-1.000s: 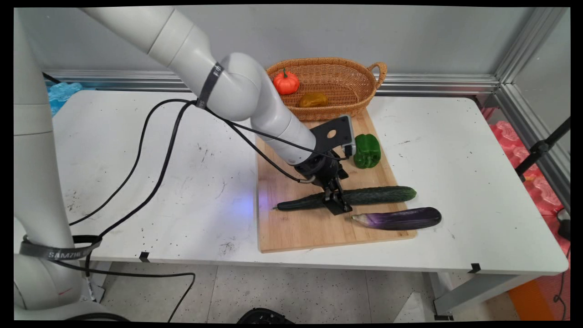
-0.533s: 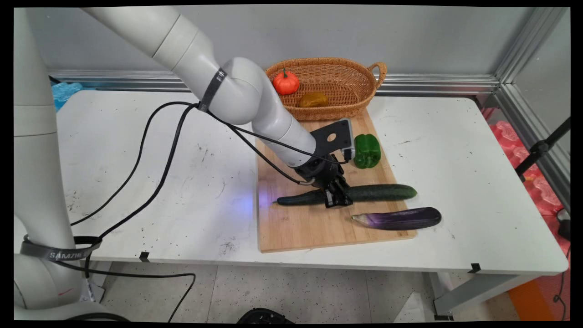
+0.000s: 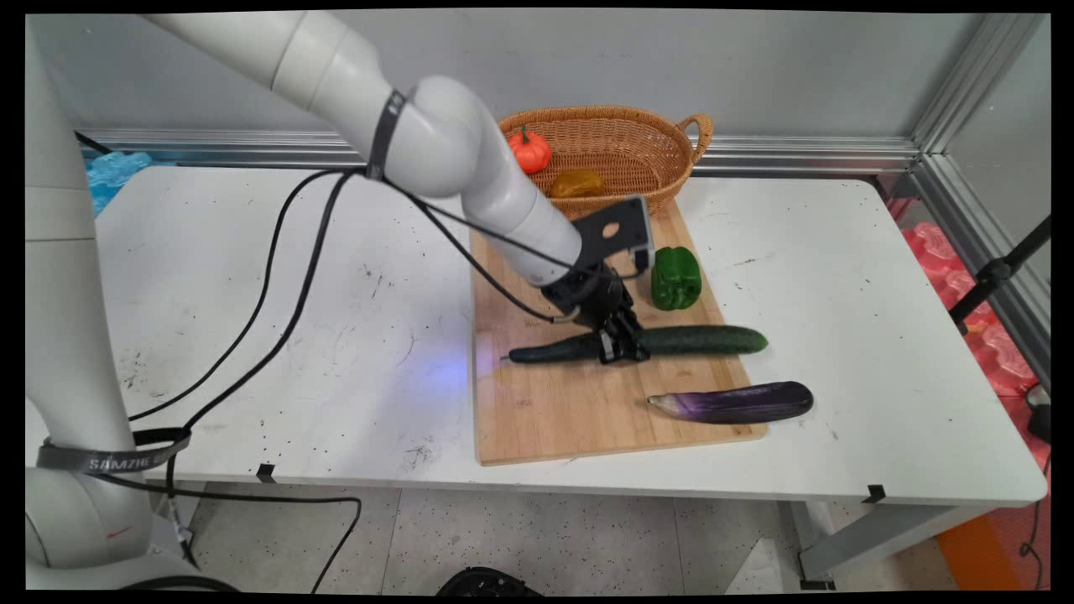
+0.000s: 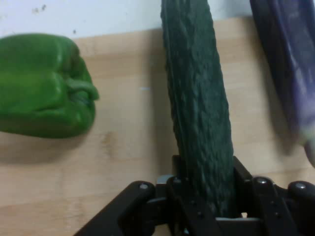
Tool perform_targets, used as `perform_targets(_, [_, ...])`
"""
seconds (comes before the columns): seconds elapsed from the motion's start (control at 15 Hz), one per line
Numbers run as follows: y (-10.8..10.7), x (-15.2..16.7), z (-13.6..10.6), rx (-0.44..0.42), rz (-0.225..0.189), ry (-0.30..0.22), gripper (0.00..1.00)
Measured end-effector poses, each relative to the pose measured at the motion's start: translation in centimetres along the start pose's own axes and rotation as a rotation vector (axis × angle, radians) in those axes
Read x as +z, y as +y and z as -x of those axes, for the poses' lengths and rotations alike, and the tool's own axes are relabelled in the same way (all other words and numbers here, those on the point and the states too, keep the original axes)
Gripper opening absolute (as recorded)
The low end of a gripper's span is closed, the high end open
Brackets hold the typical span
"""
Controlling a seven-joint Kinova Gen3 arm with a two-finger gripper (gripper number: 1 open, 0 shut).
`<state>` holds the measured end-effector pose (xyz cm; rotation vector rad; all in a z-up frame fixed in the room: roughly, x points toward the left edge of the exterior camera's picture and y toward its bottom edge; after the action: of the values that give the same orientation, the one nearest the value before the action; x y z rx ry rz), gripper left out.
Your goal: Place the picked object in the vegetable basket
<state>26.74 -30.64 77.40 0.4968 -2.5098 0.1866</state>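
1. Over the middle of the cutting board (image 3: 587, 419), the claw (image 3: 619, 348) grips the cucumber (image 3: 705, 339) about its midpoint, fingers drawn in against both flanks; the hand view shows the black linkage hugging the dark, bumpy skin (image 4: 202, 123).
2. Judging by the main view, the cucumber hangs level just above the board, its shadow falling on the wood beneath; whether any part touches the wood cannot be told.
3. On the board's far right part, just beyond the cucumber, sits the green pepper (image 3: 675, 278), apart from the claw.
4. At the board's near right corner lies the eggplant (image 3: 738, 402), its dark end reaching past the edge onto the white table (image 3: 252, 335).
5. Against the board's far edge stands the wicker basket (image 3: 663, 159), which holds a small orange pumpkin (image 3: 529, 152) and a yellowish-brown item (image 3: 577, 183).
6. As a judgement: the grasp looks made and a lift seems begun; pepper and eggplant lie untouched on the board, and the cucumber is not yet set down anywhere else.
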Motion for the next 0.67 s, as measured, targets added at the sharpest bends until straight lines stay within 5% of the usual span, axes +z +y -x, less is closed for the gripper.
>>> perform_targets(0.67, [-6.2,-5.9,-4.1,-0.021,-0.015,0.084,0.00])
